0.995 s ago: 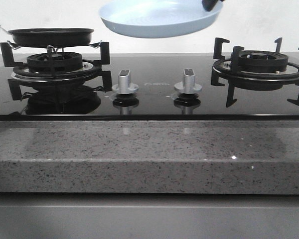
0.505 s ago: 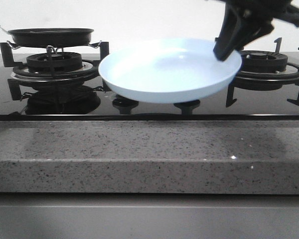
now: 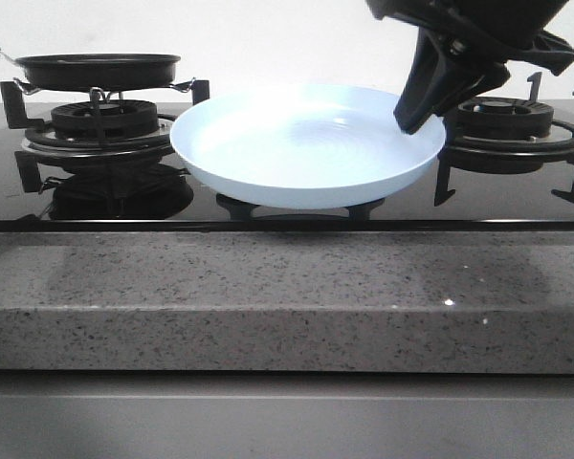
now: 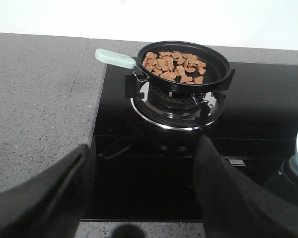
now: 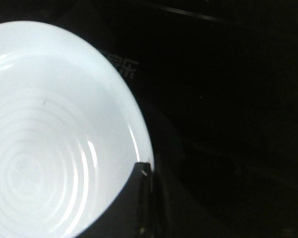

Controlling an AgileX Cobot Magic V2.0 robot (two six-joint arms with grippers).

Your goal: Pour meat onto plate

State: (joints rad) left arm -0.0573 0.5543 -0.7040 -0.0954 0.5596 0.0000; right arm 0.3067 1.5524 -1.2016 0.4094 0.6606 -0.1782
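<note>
Only our left wrist cam shows the meat [image 4: 173, 65], sitting in the black pan [image 4: 185, 69] well ahead of our left gripper [image 4: 144, 191], fingers spread wide. Up front, our right gripper [image 3: 413, 107] pinches the pale-blue plate [image 3: 301, 143] by its rim, the plate stretching out to that gripper's left. The hob logo beside the plate in the right wrist cam is partly hidden by its rim.

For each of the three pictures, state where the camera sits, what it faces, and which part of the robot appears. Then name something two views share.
Front view: low at the counter edge, facing the hob; right gripper holds the plate by its rim.
Left wrist view: on the left arm, facing the pan of meat on the burner; both fingers show, spread.
Right wrist view: on the right arm, looking down into the plate; one finger shows.
Shared: front and right wrist views both show the plate.
</note>
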